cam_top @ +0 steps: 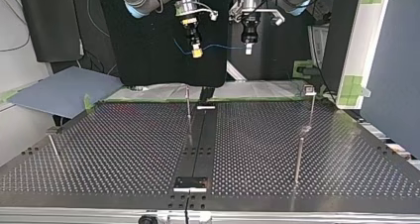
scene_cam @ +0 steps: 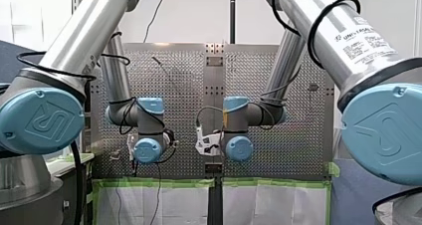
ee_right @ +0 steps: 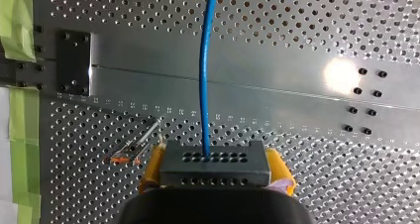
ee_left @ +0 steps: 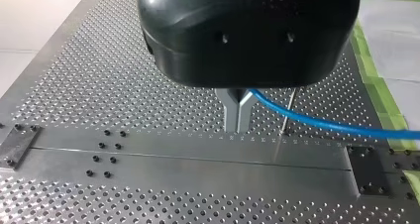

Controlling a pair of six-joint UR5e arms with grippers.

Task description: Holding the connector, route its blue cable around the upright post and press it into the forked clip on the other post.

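Note:
Both grippers hang high above the perforated table. My right gripper has yellow pads shut on a dark grey connector. The blue cable runs straight ahead from it. In the top view my right gripper is to the left of my left gripper, and the cable spans the gap between them. My left gripper has its metal fingers shut on the blue cable. A thin upright post stands at the table's middle back. A post topped by a forked clip stands at the view's right.
Another thin post stands nearer the camera at the top view's right, and a short one at its left. A dark centre rail runs across the table. Green tape edges the table.

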